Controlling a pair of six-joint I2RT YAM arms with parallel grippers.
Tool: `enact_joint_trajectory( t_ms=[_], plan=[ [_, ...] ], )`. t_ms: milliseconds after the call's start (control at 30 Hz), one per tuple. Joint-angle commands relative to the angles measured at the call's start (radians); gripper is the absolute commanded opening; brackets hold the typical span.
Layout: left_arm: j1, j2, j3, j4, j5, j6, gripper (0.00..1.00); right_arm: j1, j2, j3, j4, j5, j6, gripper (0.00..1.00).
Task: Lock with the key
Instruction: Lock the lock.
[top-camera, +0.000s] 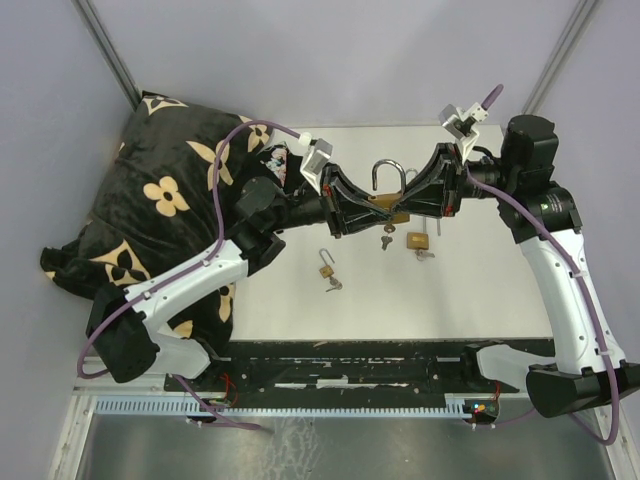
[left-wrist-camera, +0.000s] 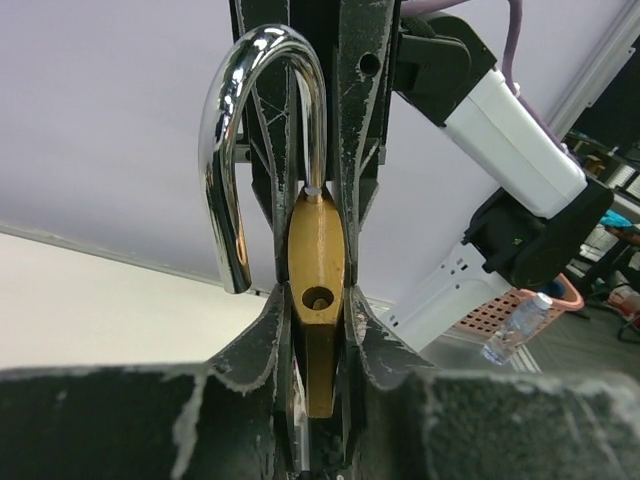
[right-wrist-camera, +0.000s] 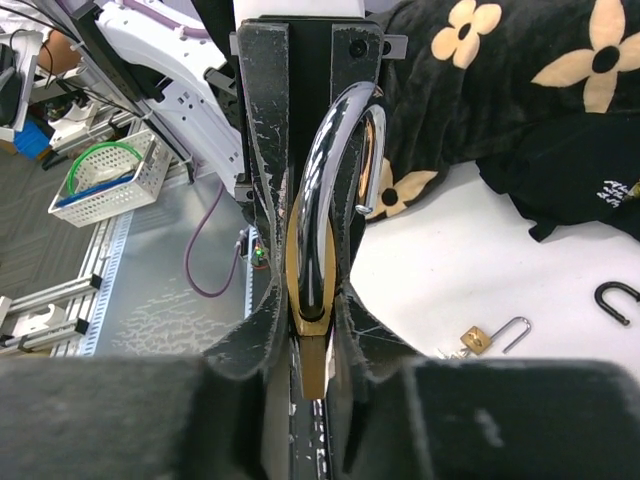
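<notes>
Top external: brass padlock (top-camera: 388, 203) held in mid-air above the table (top-camera: 480, 290), pinched between left gripper (top-camera: 373, 207) and right gripper (top-camera: 407, 200), both narrowed onto its body. Key (top-camera: 385, 240) just below, hanging or lying, cannot tell. Left small padlock (top-camera: 326, 270) and right small padlock (top-camera: 418, 241) on the table.

Left wrist: shackle (left-wrist-camera: 235, 150) swung open, free end clear of its socket (left-wrist-camera: 317, 297).

Right wrist: shackle edge-on, body gripped.

Status: lifted and braced; closing the shackle and turning the key apparently not yet done.
</notes>
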Motion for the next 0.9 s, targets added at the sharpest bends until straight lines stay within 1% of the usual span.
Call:
enact_joint_trajectory(
  t_ms=[0,67,100,167,233,267,300,333,367,433,467,533,600,700,867],
  plan=[
    [0.001,-0.036,0.019,-0.067,0.023,0.147,0.03,-0.015,-0.023,0.026,0.056,-0.033,0.012,0.31],
    [0.002,-0.049,0.008,-0.121,0.010,0.222,0.03,-0.029,-0.018,0.046,-0.046,-0.028,-0.083,0.41],
    [0.001,-0.054,-0.003,-0.123,0.003,0.239,0.03,-0.033,-0.014,0.060,-0.114,-0.017,-0.153,0.44],
    [0.002,-0.056,-0.018,-0.111,0.007,0.258,0.03,-0.033,-0.003,0.097,-0.300,0.021,-0.330,0.46],
    [0.000,-0.053,-0.028,-0.105,0.004,0.276,0.03,-0.034,0.012,0.122,-0.472,0.059,-0.475,0.44],
    [0.000,-0.050,-0.038,-0.093,0.003,0.282,0.03,-0.032,0.022,0.138,-0.555,0.084,-0.595,0.44],
    [0.000,-0.047,-0.049,-0.066,0.003,0.285,0.03,-0.031,0.031,0.146,-0.622,0.102,-0.666,0.45],
    [0.000,-0.042,-0.062,-0.057,0.003,0.295,0.03,-0.032,0.039,0.149,-0.681,0.130,-0.735,0.47],
    [-0.005,-0.037,-0.071,-0.057,0.003,0.321,0.03,-0.032,0.046,0.146,-0.726,0.158,-0.801,0.51],
    [-0.018,-0.028,-0.113,-0.056,-0.016,0.404,0.03,-0.034,0.048,0.127,-0.762,0.232,-0.877,0.61],
    [-0.032,-0.022,-0.138,-0.055,-0.033,0.483,0.03,-0.038,0.045,0.119,-0.768,0.270,-0.903,0.67],
    [-0.064,-0.013,-0.204,-0.049,-0.099,0.593,0.03,-0.057,0.041,0.120,-0.797,0.299,-0.962,0.77],
    [-0.101,-0.003,-0.277,-0.004,-0.185,0.677,0.03,-0.076,0.043,0.138,-0.855,0.321,-1.051,0.84],
    [-0.132,0.027,-0.372,0.085,-0.271,0.748,0.03,-0.096,0.056,0.147,-0.963,0.356,-1.202,0.88],
    [-0.160,0.126,-0.416,0.151,-0.302,0.809,0.03,-0.115,0.129,0.107,-1.070,0.364,-1.319,0.88]
  ],
)
